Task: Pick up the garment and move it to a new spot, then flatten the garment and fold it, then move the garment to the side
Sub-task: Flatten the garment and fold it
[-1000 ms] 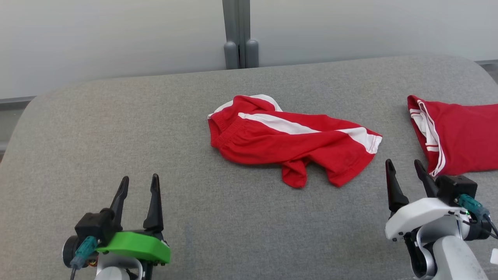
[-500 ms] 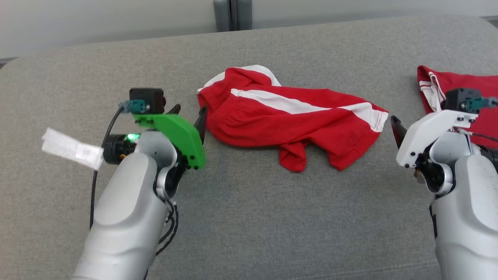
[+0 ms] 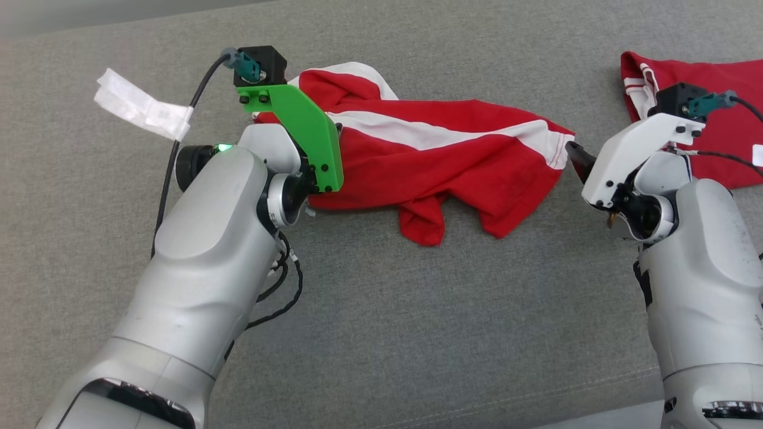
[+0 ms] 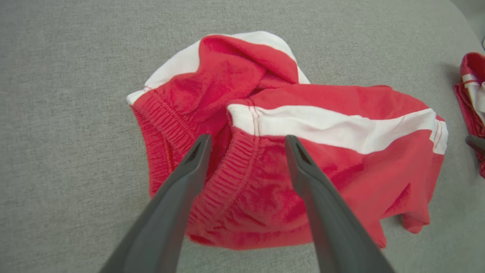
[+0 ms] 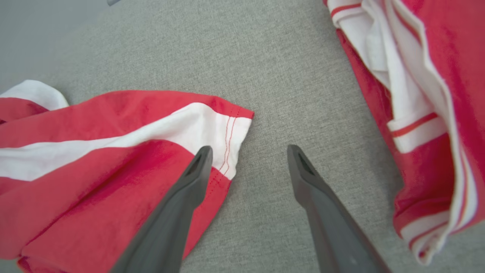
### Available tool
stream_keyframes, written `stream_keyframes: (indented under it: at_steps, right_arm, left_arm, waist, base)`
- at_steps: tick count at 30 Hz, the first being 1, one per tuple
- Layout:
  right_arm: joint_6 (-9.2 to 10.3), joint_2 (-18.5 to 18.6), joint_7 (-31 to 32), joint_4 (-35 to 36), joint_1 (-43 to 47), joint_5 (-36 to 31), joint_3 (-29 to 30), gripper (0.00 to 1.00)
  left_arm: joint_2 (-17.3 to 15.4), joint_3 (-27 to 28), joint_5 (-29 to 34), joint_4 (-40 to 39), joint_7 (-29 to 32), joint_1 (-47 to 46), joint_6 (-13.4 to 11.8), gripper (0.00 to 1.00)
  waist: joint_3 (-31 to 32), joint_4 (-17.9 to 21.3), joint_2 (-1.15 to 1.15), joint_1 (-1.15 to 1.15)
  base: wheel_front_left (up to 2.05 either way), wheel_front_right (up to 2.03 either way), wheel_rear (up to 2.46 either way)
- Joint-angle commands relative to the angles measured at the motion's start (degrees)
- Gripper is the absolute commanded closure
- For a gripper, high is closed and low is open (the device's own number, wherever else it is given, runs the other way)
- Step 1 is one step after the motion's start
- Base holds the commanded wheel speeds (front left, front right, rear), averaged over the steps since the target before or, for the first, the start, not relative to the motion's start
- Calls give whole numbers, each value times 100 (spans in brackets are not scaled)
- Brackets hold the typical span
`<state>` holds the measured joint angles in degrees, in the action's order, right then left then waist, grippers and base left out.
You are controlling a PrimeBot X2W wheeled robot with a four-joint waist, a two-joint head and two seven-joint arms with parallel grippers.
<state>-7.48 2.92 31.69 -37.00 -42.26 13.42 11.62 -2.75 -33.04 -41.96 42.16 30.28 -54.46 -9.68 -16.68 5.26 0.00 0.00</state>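
The head camera is looking steeply down onto the grey fabric surface (image 3: pixel 381 328). Each wrist camera is peering close along its own fingers (image 4: pixel 178 197), and all three are taking in the red shorts (image 3: pixel 441 155): left at the waistband, right at the hem.

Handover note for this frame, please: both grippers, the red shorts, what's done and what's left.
Left gripper: open, fingers astride the elastic waistband of the shorts; no grip.
Right gripper: open, at the opposite leg hem; no grip.
Shorts: crumpled in the middle of the grey cushion. A second red garment lies apart at the robot's right.
Done: nothing yet.
Left: grasp, lift, relocate, flatten, fold, move aside.
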Motion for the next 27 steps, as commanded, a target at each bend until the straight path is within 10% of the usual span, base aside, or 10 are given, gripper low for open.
stream_keyframes:
  at_steps: [1, 16, 27]
  right_arm:
    - [-2, 0, -85, -163, -166, 107, -33, 0]
    - [-3, 1, -1111, -2007, -1059, 1098, -624, 0]
    - [-3, -10, -1443, -2660, -1293, 1616, -1125, 0]
  left_arm:
    - [-29, -25, -53, 52, 60, -193, -60, 0]
    - [-104, -422, -125, 513, 190, -728, -393, 0]
    - [-54, -458, -438, 581, 341, -594, -138, 0]
  waist:
    - [-77, 128, 0, 0]
    - [-257, 131, 0, 0]
    - [-323, 127, 0, 0]
  base:
    - [0, 0, 0]
    - [0, 0, 0]
    - [0, 0, 0]
